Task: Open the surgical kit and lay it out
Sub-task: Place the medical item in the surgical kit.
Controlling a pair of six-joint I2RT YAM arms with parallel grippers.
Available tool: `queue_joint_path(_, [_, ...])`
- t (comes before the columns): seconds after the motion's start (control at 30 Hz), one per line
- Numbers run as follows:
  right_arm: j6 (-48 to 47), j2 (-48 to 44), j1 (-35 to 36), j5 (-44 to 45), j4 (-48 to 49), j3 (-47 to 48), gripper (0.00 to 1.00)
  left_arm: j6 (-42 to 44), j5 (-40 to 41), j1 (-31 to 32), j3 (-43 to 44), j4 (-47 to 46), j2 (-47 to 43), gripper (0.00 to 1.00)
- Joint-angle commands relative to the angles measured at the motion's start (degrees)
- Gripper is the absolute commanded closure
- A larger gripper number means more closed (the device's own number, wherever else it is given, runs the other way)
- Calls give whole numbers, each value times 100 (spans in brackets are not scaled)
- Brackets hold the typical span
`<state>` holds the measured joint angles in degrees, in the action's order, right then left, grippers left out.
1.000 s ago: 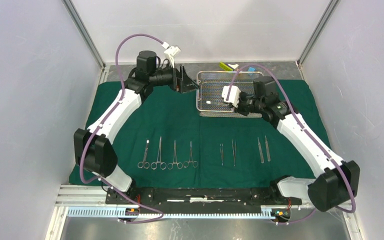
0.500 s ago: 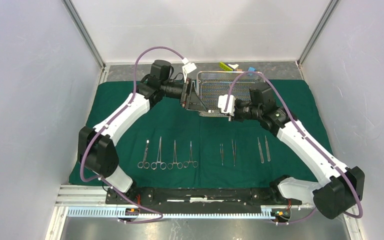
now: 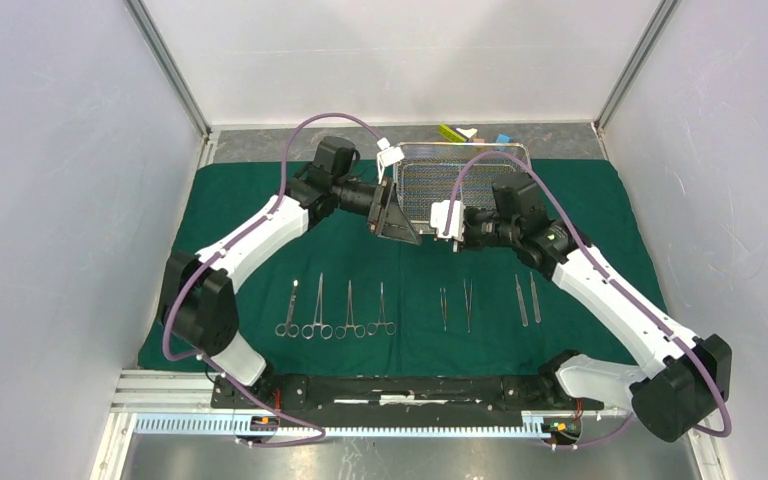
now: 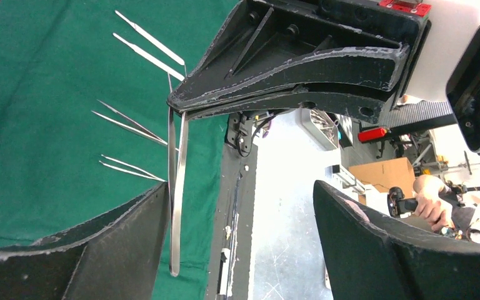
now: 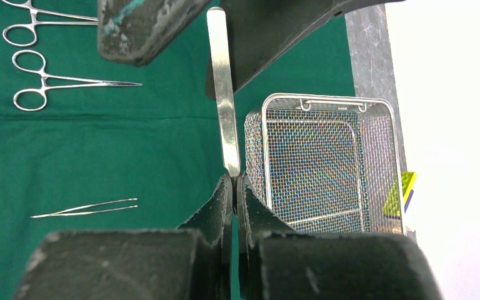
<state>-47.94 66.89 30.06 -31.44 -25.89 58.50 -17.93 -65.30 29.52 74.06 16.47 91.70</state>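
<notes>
Both arms reach forward from their bases and bend inward, so that the two wrists meet head-on above the middle of the cloth [image 3: 340, 250], just in front of the tray [image 5: 315, 162].

**Right arm.** The forearm runs diagonally up and left, with the wrist turned towards the left arm. The right pincer [image 5: 234, 184] is closed to a narrow pinch on one end of the held tweezers [image 5: 224, 94]. The tweezers project straight out from its fingertips, clear of the cloth, towards the opposite pincer.

**Left arm.** The forearm runs diagonally up and right, and the wrist points right. The left pincer [image 4: 240, 200] is spread wide. The free end of the held tweezers lies between its fingers [image 4: 100, 250], just beside one of them. Contact with that finger cannot be determined.

**Kit layout.**
- The cloth lies flat on the worktop [image 3: 260, 143].
- The tray sits on the cloth at its far centre edge. No item can be made out in it.
- Four clamps [image 3: 313, 329] lie side by side on the near left part of the cloth, rings towards the bases.
- Two laid tweezers [image 3: 468, 305] and two scalpel handles lie in two pairs on the near right part, well apart from both pincers.
</notes>
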Motion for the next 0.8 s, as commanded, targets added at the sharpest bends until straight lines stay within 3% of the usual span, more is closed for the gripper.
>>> queue_joint_path(0.0, [-51, -201, 78, 41, 196, -3, 100, -163, -255, 82, -36, -148, 68, 14])
queue_joint_path(0.13, [-57, -242, 117, 58, 159, -37, 100, -140, -232, 80, 1, -144, 144, 27])
queue_joint_path(0.23, [-75, -269, 122, 59, 137, -72, 100, -132, -238, 82, 44, -144, 208, 42])
queue_joint_path(0.43, [-79, -306, 140, -15, 80, -122, 100, -79, -220, 82, 100, -77, 298, 56])
queue_joint_path(0.77, [36, -311, 140, 28, 185, -181, 99, 155, -68, 89, 50, 95, 229, 89])
